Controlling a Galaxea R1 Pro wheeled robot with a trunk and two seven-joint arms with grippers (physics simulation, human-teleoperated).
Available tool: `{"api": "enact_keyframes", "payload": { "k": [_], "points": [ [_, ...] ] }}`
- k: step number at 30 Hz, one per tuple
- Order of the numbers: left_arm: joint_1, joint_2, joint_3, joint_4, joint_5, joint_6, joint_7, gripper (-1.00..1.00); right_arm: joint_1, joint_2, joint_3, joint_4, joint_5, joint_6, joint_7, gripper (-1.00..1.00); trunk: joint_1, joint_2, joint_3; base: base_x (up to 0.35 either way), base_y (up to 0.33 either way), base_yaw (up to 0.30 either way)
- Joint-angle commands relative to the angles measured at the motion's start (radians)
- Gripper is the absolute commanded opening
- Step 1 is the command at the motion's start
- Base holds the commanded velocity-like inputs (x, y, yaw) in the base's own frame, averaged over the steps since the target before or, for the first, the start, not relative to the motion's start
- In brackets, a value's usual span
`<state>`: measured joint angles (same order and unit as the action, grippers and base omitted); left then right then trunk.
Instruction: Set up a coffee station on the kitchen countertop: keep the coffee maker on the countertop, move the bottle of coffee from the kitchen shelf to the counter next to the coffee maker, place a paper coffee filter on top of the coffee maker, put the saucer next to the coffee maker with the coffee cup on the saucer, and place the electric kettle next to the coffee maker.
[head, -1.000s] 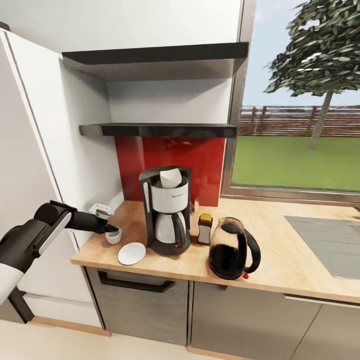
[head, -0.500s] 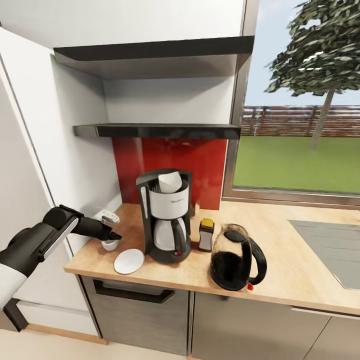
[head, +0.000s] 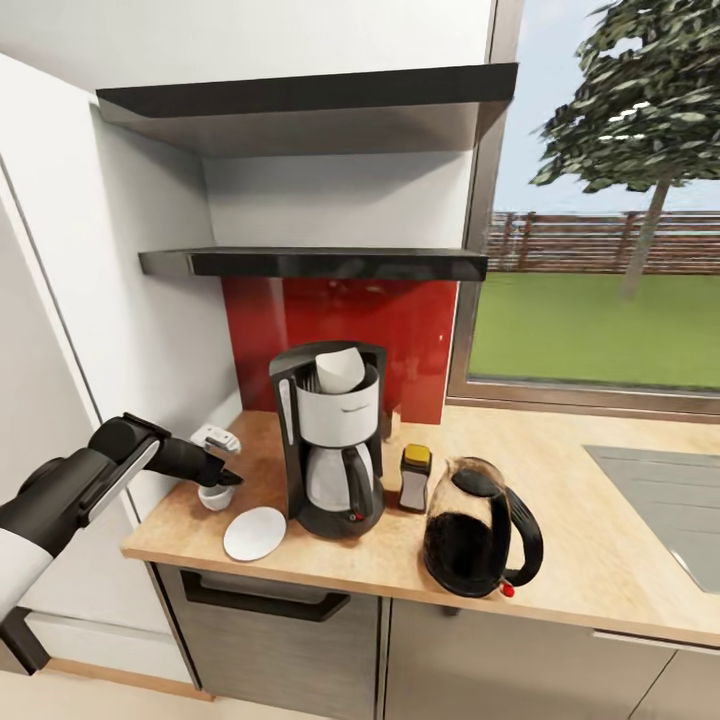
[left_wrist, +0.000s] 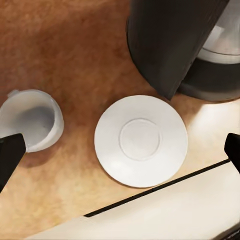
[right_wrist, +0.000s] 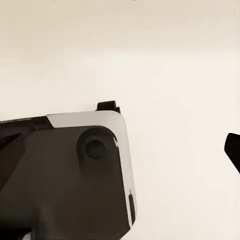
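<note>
One item remains off-target: the coffee cup (left_wrist: 31, 119) stands on the kitchen countertop (head: 590, 520) near its left end, just beside the saucer (left_wrist: 141, 140), not on it. Left gripper (head: 222, 477) hovers over the cup, fingers spread wide. Judged light, rigid, glazed and slippery, chip-prone; pinch across the rim wall. Right gripper state: cannot tell.

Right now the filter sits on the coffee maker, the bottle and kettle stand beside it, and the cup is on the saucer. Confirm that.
One thing is wrong: the coffee cup is not on the saucer. The left wrist view shows it standing on the kitchen countertop beside the saucer, apart from it. The rest holds: the paper coffee filter tops the coffee maker, with the bottle of coffee and electric kettle beside it.
</note>
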<state>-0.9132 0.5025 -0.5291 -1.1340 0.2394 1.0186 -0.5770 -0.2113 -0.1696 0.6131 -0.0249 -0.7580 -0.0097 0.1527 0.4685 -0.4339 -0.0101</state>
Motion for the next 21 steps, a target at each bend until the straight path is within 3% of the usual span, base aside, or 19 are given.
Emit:
{"api": "enact_keyframes", "payload": {
  "k": [1,5,11,21],
  "points": [
    [-0.001,0.003,-0.002,0.0,0.003,0.004,0.0,1.0,0.0,0.0,0.008,0.0,-0.011,-0.001,0.004,1.0,0.001,-0.001,-0.001,0.168,0.136,0.0],
    [0.0,0.006,-0.003,0.0,-0.001,0.003,0.0,1.0,0.003,-0.001,0.008,0.001,-0.011,-0.001,0.004,1.0,0.001,-0.001,-0.001,0.137,0.108,0.0],
    [0.002,0.004,-0.005,0.0,-0.05,0.004,0.0,1.0,0.02,-0.001,0.008,0.001,-0.011,-0.001,0.004,1.0,0.001,-0.001,-0.001,0.018,0.014,0.0],
    [0.001,0.003,-0.008,0.0,-0.055,0.003,0.0,1.0,0.023,-0.001,0.008,0.001,-0.011,-0.001,0.004,1.0,0.001,-0.001,-0.001,0.158,0.139,0.0]
  ]
}}
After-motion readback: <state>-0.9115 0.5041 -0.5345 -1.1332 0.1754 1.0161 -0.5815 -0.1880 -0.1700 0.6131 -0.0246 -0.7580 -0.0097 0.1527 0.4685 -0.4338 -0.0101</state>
